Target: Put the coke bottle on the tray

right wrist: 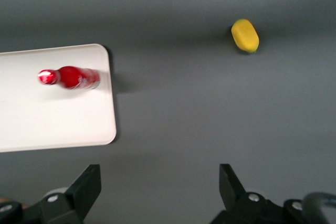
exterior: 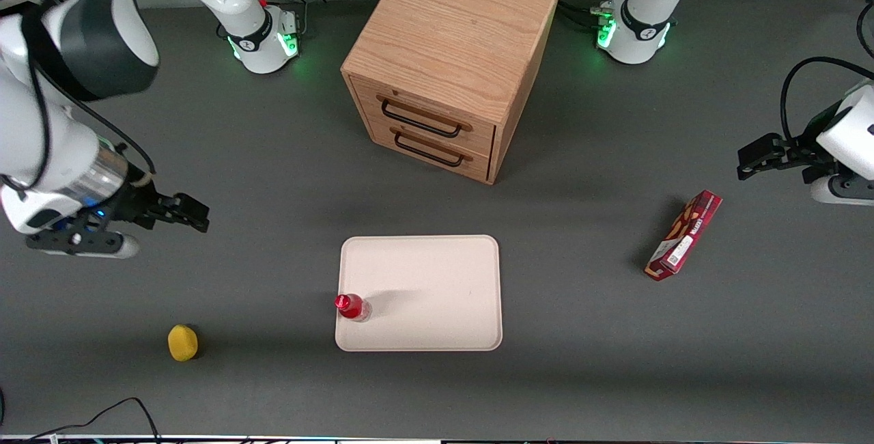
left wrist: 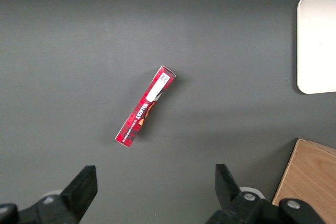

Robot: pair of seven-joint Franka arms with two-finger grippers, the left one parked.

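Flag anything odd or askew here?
Nothing stands out. Coke bottle stands upright on the tray, close to its edge. Gripper is open, apart from it, toward the working arm's end.

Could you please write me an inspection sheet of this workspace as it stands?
Surface: dark grey table.
Job's things: coke bottle stands upright on the tray, at its edge toward the working arm's end.
Clutter: wooden two-drawer cabinet, drawers closed; red snack box toward the parked arm's end; yellow lemon toward the working arm's end.
Grippers: right pincer open, empty, raised off the table, apart from the bottle.
Cables: black cable at the table edge nearest the camera.
Surroundings: nothing seen.
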